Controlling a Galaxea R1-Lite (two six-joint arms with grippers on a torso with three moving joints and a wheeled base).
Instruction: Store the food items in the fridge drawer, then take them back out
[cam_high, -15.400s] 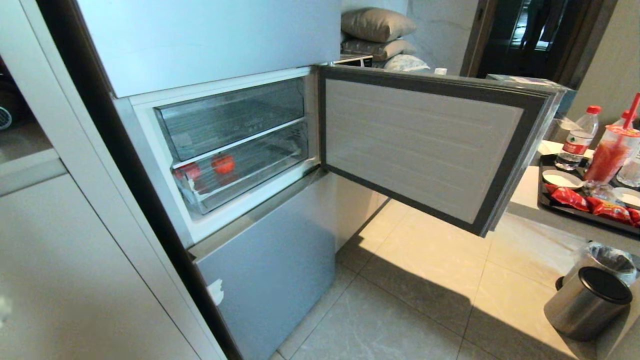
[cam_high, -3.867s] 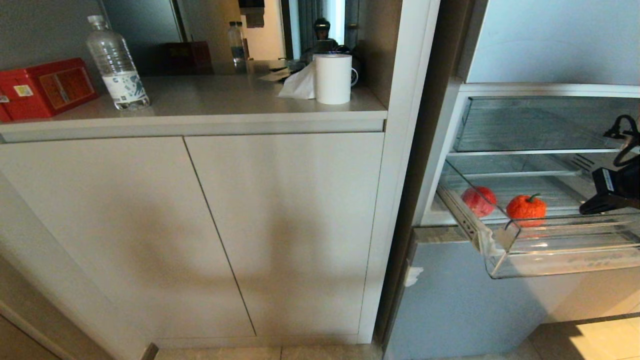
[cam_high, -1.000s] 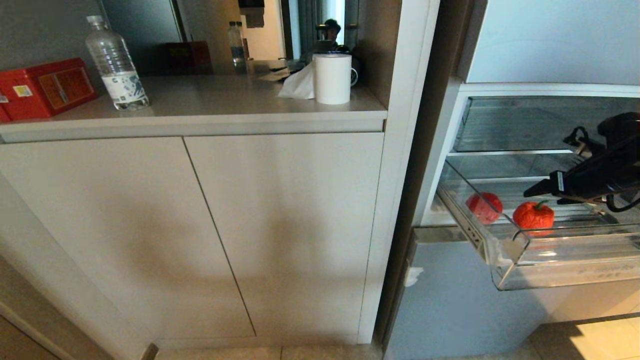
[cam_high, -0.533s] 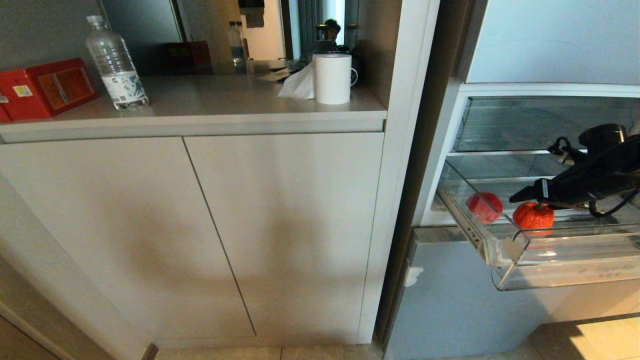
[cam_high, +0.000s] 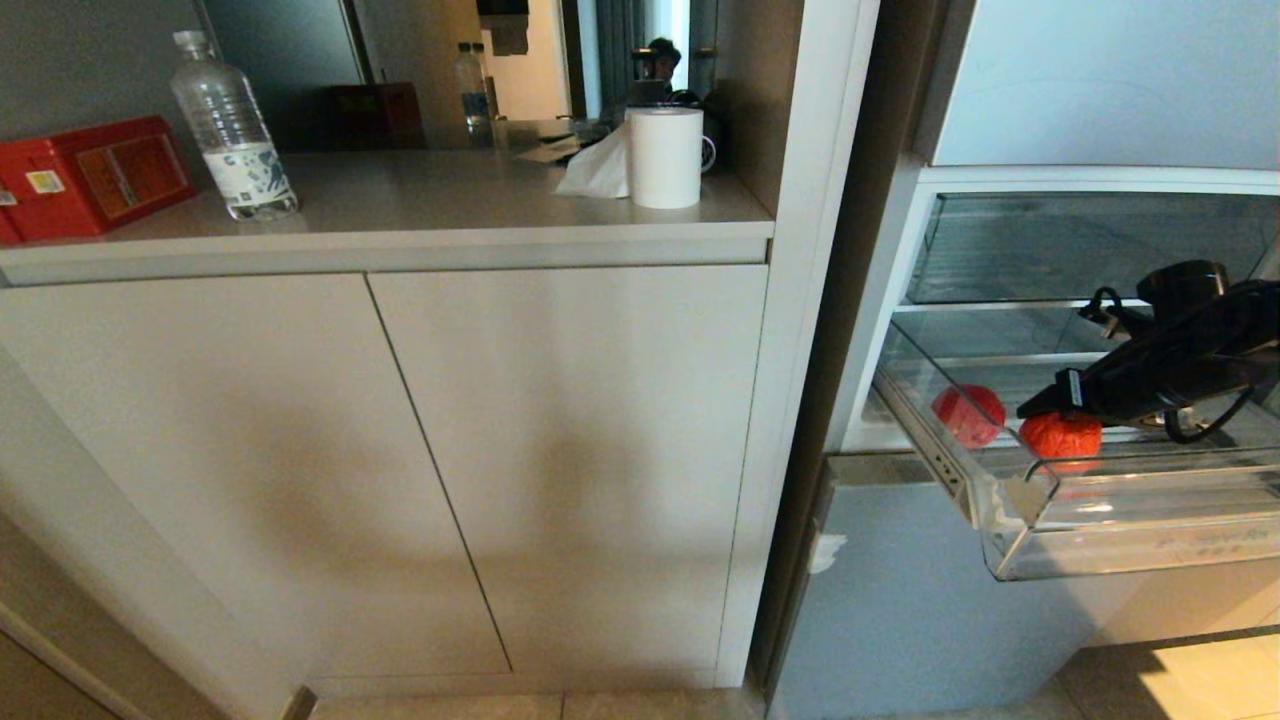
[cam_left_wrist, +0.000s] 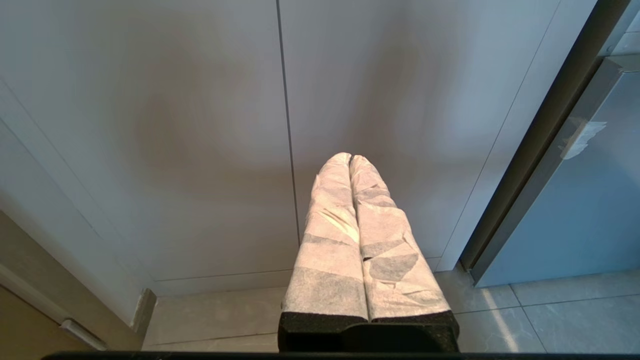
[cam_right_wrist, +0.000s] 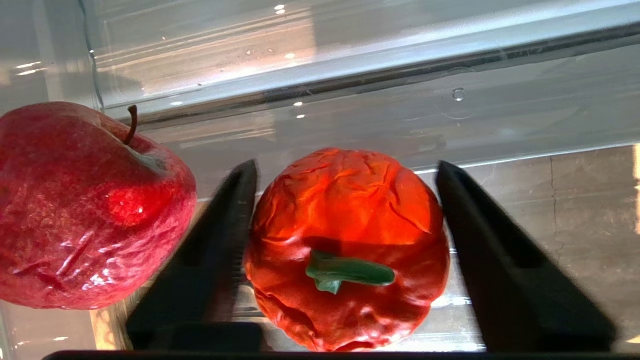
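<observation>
Where the right claw (cam_right_wrist: 345, 210) reaches into the pulled-out fridge drawer (cam_high: 1120, 545), the bright red pepper-like piece (cam_right_wrist: 347, 250) sits directly between its two black fingers (cam_right_wrist: 220, 240). Skin is wrinkled, glossy, orange-red; short green stem lies flat on the side facing the wrist. One finger is touching or nearly touching the piece's flank; the other stands just apart from the opposite flank, a thin gap showing. Jaws partly open, a little wider than the piece; no firm grip visible, piece resting on the clear ribbed drawer floor.

Just beside that claw, outside the nearer finger, lies the dull pinkish-red apple (cam_right_wrist: 85, 205): dimpled skin, thin brown stem, not touched by the claw. In the head view both pieces, pepper (cam_high: 1060, 437) and apple (cam_high: 968, 415), sit toward the drawer's left end, behind its curved front lip.

Beyond the claw: the drawer's clear back wall and the fridge shelf edge.

Left claw (cam_left_wrist: 350, 160), wrapped in pale tape, hangs low before the white cabinet door (cam_left_wrist: 200, 125), fingers pressed together, holding nothing.
</observation>
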